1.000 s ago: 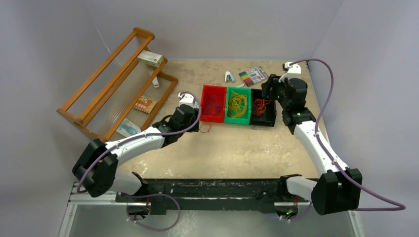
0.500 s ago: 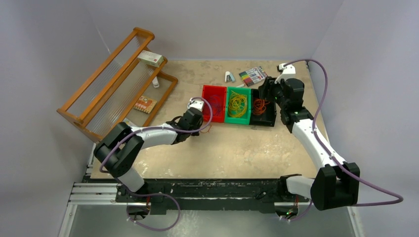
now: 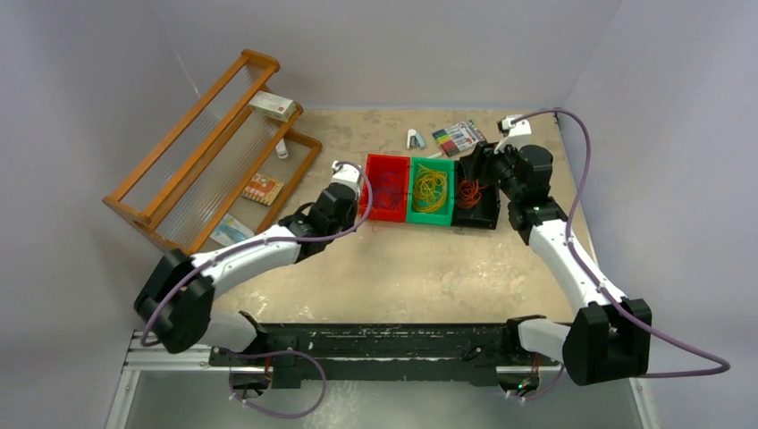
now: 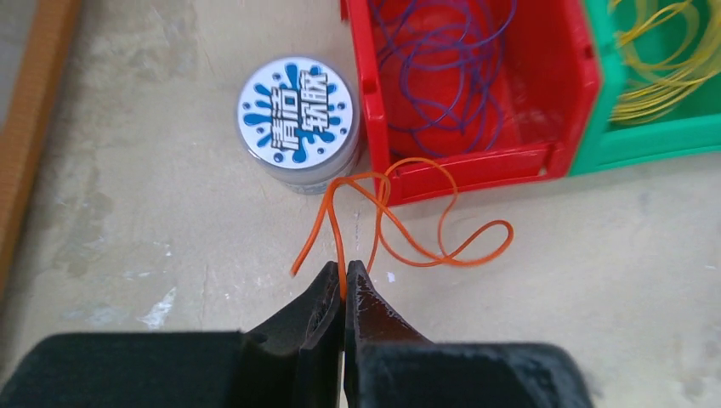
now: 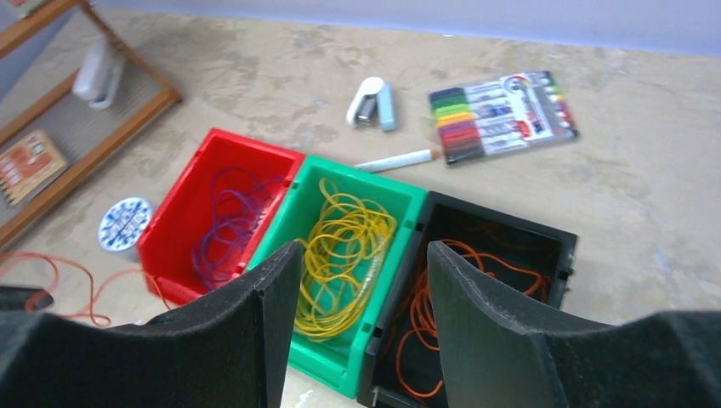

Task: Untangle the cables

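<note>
A loose orange cable (image 4: 408,221) hangs looped in the air by the front of the red bin (image 4: 476,166). My left gripper (image 4: 344,270) is shut on one strand of it, well above the table; it sits left of the red bin in the top view (image 3: 353,210). The red bin holds purple cables (image 5: 225,229), the green bin (image 5: 400,204) holds yellow cables (image 5: 349,246), and the black bin (image 5: 510,225) holds orange cables (image 5: 425,314). My right gripper (image 5: 364,248) is open and empty, hovering above the green and black bins (image 3: 481,165).
A round tin with a blue-and-white label (image 4: 296,119) stands left of the red bin, close to the held cable. A wooden rack (image 3: 206,152) fills the far left. A marker pack (image 5: 502,115), a stapler (image 5: 371,102) and a white pen (image 5: 395,160) lie behind the bins.
My left arm reached right toward the red bin's front, then drew back left and slightly away with the orange strand pinched. My right gripper edged a little further over the bins.
</note>
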Controlling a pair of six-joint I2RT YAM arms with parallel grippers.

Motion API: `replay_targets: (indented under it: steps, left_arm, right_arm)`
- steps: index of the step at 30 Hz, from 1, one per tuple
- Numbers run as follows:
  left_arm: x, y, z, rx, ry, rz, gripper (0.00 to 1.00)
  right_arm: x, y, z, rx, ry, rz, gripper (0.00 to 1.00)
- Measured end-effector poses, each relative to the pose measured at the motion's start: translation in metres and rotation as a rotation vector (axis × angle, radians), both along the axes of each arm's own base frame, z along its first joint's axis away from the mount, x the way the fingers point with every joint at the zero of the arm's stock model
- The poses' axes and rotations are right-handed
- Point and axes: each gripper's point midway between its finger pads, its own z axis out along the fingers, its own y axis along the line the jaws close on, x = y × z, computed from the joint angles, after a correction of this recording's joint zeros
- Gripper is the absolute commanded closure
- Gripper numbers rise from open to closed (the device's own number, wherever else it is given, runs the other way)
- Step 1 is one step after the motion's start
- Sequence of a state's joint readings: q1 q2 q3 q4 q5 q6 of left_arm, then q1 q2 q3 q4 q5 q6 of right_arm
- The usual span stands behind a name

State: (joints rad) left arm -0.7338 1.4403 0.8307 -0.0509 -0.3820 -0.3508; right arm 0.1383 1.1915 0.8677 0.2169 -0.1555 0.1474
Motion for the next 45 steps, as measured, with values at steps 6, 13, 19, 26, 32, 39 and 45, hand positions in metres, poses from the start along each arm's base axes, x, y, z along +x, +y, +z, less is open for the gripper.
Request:
replay_targets:
  steps: [6, 13, 19, 26, 32, 39, 45]
  left_arm:
    - [-0.01, 0.003, 0.083, -0.095, -0.105, -0.021, 1.0]
    - [-0.019, 0.014, 0.157, -0.152, -0.21, -0.032, 1.0]
    - [-0.022, 0.019, 0.177, -0.149, -0.232, -0.037, 1.0]
    - [-0.025, 0.021, 0.169, -0.124, -0.205, -0.04, 1.0]
    - [-0.024, 0.018, 0.165, -0.12, -0.192, -0.048, 1.0]
    - [-0.024, 0.015, 0.162, -0.121, -0.182, -0.062, 1.0]
    - [-0.025, 0.012, 0.162, -0.129, -0.178, -0.076, 1.0]
  right_arm:
    - [-0.008, 0.033, 0.01, 0.039, -0.048, 0.172, 0.38]
    - [-0.038, 0.117, 0.028, 0.068, -0.129, 0.456, 0.33]
    - [-0.07, 0.169, 0.045, 0.098, -0.21, 0.669, 0.29]
    - [-0.098, 0.2, 0.06, 0.085, -0.305, 0.816, 0.25]
    - [-0.101, 0.22, 0.058, 0.056, -0.327, 0.889, 0.24]
    - [-0.101, 0.253, 0.044, 0.034, -0.303, 0.967, 0.3]
    - [-0.097, 0.265, 0.036, 0.042, -0.286, 0.977, 0.66]
